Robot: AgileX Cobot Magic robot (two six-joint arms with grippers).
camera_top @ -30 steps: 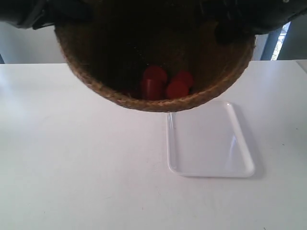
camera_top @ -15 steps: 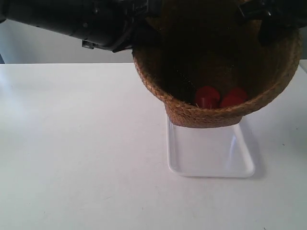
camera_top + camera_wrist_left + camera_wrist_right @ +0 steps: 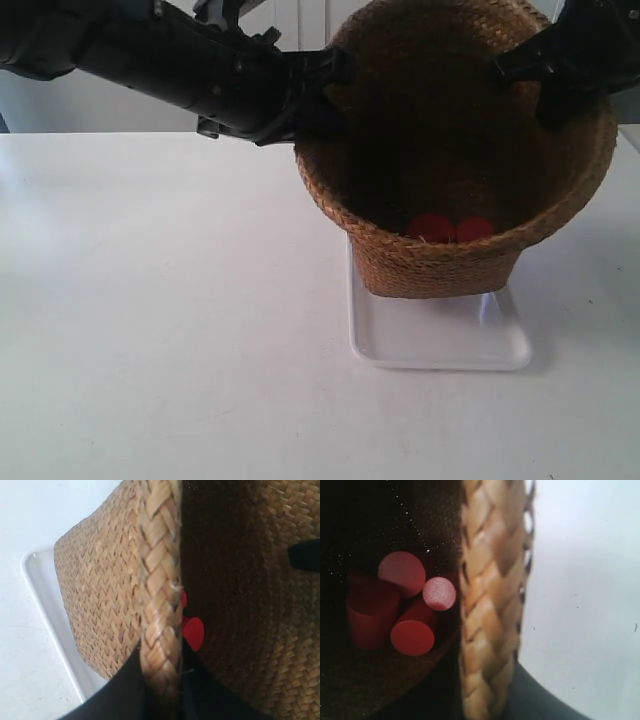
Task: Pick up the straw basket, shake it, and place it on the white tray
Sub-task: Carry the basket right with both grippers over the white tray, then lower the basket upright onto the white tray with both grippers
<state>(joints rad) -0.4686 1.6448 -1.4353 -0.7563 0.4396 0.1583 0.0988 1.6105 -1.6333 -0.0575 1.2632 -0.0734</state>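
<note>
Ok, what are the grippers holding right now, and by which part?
Both hold the straw basket by its braided rim: the left gripper pinches one side, the right gripper the opposite side.

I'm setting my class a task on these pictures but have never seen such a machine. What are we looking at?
It is a robot with two black arms, each ending in a gripper. One picture comes from a camera off the arms; the other two from cameras on the wrists. On the white table lies a white tray. The left gripper and right gripper each pinch the rim of the straw basket, holding it over the tray. Inside lie red pieces.
</note>
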